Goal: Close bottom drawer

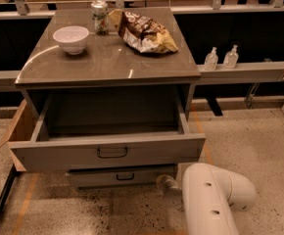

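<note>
Hovering pincer [164,183] just beside rt end of bottom drawer [120,176], apart or together – can't tell; risking off-centre shove, skewing it, jamming partway.

arm shell [211,199]: white, smooth, glossy plastic; thick rounded tube with bulbous elbow
holes [204,184]: few small dark round ones dotted on the shell
gripper [165,183]: pale grey, small, blurry; low at arm's far end, left of the white shell
</note>
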